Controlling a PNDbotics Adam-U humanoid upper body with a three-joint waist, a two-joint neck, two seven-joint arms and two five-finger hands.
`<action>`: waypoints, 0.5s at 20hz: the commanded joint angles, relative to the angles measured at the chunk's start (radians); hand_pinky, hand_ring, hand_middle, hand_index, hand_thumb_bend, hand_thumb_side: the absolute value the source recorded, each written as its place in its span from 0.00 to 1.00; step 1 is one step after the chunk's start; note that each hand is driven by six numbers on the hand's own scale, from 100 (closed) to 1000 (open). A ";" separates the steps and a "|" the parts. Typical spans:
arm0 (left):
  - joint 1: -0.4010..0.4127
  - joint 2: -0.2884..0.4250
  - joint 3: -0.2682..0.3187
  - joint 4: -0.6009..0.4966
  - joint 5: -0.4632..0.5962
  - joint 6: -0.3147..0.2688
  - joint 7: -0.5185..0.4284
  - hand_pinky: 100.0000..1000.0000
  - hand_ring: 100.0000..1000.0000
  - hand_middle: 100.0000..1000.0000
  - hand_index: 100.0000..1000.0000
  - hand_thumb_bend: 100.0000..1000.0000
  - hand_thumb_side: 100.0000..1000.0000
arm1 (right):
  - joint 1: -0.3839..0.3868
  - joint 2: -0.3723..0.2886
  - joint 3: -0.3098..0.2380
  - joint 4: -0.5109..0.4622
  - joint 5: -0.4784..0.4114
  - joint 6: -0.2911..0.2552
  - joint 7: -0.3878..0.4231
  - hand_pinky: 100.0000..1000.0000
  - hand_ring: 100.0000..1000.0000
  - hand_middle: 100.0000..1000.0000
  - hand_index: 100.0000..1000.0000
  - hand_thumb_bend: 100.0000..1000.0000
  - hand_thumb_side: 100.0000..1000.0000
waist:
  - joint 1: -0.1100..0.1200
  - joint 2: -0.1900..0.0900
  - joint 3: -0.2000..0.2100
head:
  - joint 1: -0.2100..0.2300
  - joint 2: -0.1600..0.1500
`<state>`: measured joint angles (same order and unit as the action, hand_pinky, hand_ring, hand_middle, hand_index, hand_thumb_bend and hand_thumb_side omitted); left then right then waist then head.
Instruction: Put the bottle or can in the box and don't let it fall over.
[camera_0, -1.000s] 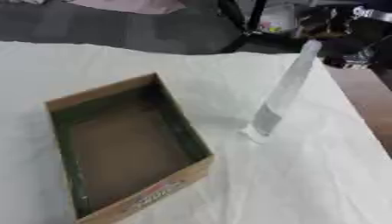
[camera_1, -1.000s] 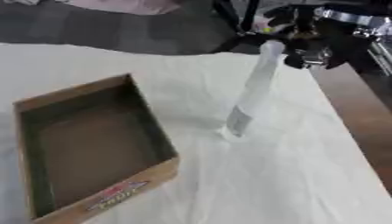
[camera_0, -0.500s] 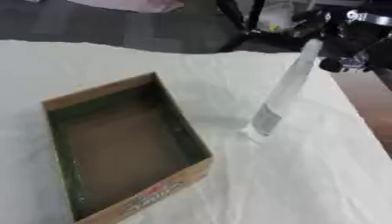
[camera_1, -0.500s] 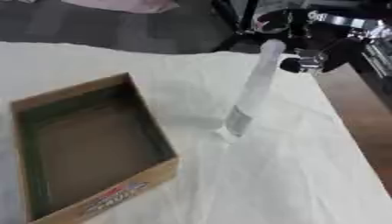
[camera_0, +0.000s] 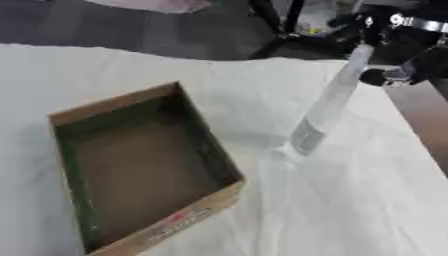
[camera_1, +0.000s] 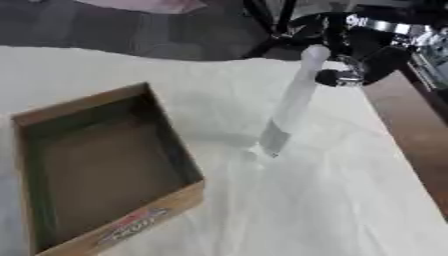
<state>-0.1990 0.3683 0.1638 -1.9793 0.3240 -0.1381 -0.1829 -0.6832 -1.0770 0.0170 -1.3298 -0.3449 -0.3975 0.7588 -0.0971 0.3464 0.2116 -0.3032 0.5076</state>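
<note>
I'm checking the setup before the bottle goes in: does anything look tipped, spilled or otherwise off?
Nothing stands out. The clear bottle stands on the white cloth, outside the empty cardboard box and to its right. The right hand is up by the bottle's top. No spill shows on the cloth.

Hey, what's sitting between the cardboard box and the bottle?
Nothing: only bare white cloth separates the box from the bottle, clearest in the left eye view.

A white cloth (camera_0: 131, 70) is spread over the table; dark floor (camera_0: 105, 30) is seen toward 12 o'clock.
</note>
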 joint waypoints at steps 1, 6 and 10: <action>-0.010 0.011 0.005 -0.021 -0.003 0.000 -0.004 0.65 0.47 0.62 0.81 0.02 0.75 | -0.016 -0.027 -0.006 -0.018 -0.008 -0.005 0.007 0.89 0.94 0.97 0.83 0.31 0.22 | 0.002 -0.013 0.000 | -0.005 -0.011; -0.011 0.010 0.006 -0.021 -0.003 0.001 -0.005 0.65 0.47 0.62 0.81 0.02 0.75 | -0.021 -0.020 0.002 -0.025 -0.014 0.001 0.020 0.88 0.94 0.97 0.82 0.31 0.21 | 0.000 -0.013 0.002 | -0.005 -0.008; -0.011 0.010 0.008 -0.021 -0.002 0.001 -0.004 0.65 0.47 0.62 0.81 0.02 0.75 | -0.024 -0.017 0.008 -0.034 -0.015 0.002 0.034 0.88 0.93 0.96 0.81 0.31 0.21 | 0.000 -0.014 0.003 | -0.005 -0.006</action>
<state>-0.2028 0.3681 0.1639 -1.9793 0.3226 -0.1359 -0.1852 -0.6917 -1.0648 0.0326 -1.3453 -0.3542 -0.3857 0.7773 -0.1000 0.3488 0.2137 -0.3053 0.5076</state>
